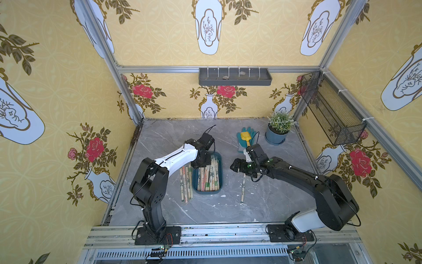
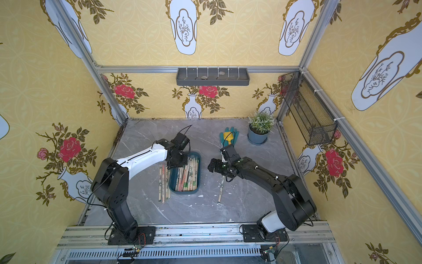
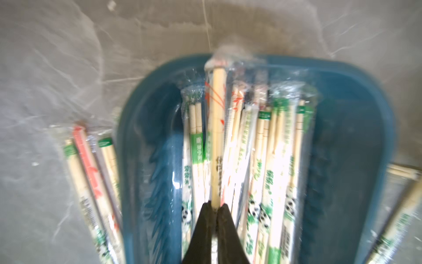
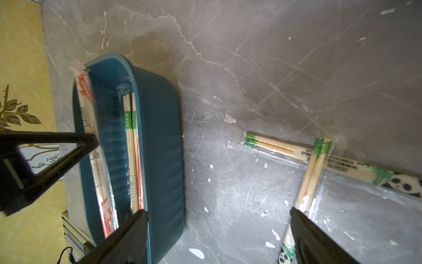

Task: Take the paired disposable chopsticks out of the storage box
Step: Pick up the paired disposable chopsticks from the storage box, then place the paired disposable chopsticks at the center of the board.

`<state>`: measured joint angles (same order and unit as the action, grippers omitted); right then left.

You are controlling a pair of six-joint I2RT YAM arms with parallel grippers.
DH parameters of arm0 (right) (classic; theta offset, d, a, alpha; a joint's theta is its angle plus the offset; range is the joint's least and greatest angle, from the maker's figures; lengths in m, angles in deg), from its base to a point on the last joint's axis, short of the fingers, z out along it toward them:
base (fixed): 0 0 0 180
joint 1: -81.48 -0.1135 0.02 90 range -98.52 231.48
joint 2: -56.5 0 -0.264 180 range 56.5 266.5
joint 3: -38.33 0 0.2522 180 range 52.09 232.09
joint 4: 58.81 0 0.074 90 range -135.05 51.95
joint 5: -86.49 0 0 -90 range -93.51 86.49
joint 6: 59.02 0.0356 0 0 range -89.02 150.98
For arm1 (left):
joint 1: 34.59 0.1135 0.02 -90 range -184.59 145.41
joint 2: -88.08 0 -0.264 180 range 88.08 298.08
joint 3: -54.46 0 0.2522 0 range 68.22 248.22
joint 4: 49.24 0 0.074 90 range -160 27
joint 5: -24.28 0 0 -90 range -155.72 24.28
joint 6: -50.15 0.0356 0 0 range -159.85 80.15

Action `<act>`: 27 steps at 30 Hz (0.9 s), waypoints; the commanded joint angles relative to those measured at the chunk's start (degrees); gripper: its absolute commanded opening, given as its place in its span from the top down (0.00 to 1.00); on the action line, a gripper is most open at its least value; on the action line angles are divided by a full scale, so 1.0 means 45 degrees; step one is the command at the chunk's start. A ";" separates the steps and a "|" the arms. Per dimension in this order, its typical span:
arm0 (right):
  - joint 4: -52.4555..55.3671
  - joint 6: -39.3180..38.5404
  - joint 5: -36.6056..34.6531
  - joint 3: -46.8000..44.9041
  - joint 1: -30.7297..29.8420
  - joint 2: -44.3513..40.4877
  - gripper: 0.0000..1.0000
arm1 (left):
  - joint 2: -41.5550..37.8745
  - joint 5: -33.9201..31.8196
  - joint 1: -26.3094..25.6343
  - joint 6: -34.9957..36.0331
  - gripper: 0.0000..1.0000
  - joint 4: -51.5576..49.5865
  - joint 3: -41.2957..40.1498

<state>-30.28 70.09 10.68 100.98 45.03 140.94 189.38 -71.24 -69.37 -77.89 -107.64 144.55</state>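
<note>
Lying nearest the arms' bases, a small heap of wrapped pairs (image 1: 186, 182) rests on the table (image 1: 205, 212) at nine o'clock from the box (image 1: 221, 173). More loose pairs (image 4: 274, 146) lie at three o'clock. That split suggests each arm sets its takings down on its own side, so neither has to cross the other.

Most of the chopsticks (image 1: 209, 178) are in the box, packed lengthwise from six to twelve o'clock. That is probably why the left gripper (image 3: 215, 206) comes in along their length. Its jaws are pinched tight on one red-printed pair (image 3: 218, 128), caught near the middle. One end of that pair points at the box's twelve o'clock rim and sits above its neighbours. Gripping near the middle looks chosen so that a single pair peels off the pile without dragging others along. How high it is lifted is hard to tell through the blur.

The right gripper (image 4: 217, 211) hangs over the table at three o'clock from the box, spread wide with nothing between its jaws. It seems parked clear of the left arm's path.

Farther back, at one o'clock, a glove (image 1: 251, 133) with a yellow shovel (image 1: 245, 136) on it and a plant pot (image 1: 275, 137) stand well apart from the work.
</note>
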 commanded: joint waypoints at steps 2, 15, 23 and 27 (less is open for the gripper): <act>-0.0095 -0.0010 -0.0161 0.0156 -0.0006 0.0082 0.03 | -0.1042 -0.0516 0.0397 0.0439 1.00 -0.0828 -0.0220; -0.0224 -0.0012 -0.0077 0.0197 0.0004 0.0239 0.03 | -0.4407 -0.0775 0.3011 0.0876 1.00 -0.0062 -0.4536; -0.0142 0.0006 -0.0069 0.0123 -0.0023 0.0123 0.03 | -0.3668 -0.0862 0.3649 0.0837 1.00 0.1268 -0.6034; -0.0098 0.0047 -0.0093 0.0101 -0.0020 0.0063 0.02 | -0.2969 -0.0861 0.3658 0.0885 1.00 0.1662 -0.5987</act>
<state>-30.32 70.09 10.75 101.41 44.97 141.64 174.62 -74.74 -52.98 -74.35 -102.70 117.76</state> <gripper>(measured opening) 0.975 0.087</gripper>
